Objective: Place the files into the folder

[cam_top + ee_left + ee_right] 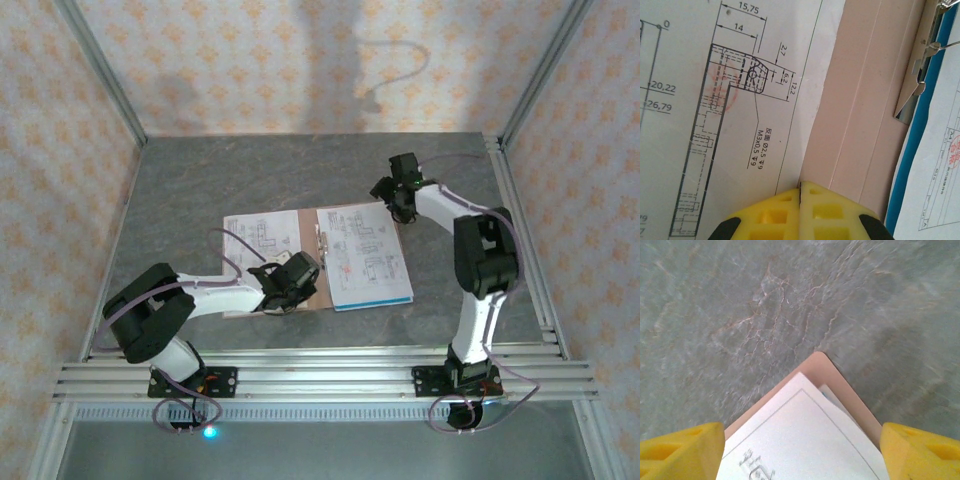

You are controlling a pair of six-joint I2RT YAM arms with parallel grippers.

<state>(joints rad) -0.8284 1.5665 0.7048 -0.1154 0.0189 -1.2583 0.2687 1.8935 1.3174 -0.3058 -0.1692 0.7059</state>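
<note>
Top external: folder [326,288] open flat, files [368,255] on both halves. Left gripper [800,186], jaws together, down on left half, probably pinning files flat. Right gripper [800,427], jaws apart, over far-right corner for squaring.

Top camera sits high behind the two arm bases, tilted down and forward, taking in the whole table [200,180], with the open folder [326,292] a small rectangle mid-table. The left wrist camera is pressed in very close, looking down past the left gripper [800,187] onto the folder's spine, the clip [920,65] and a printed sheet [740,125]. The right wrist camera, perhaps a touch higher, looks down past the right gripper [800,432] at the folder's far right corner and bare table beyond. All three views share that folder.
</note>
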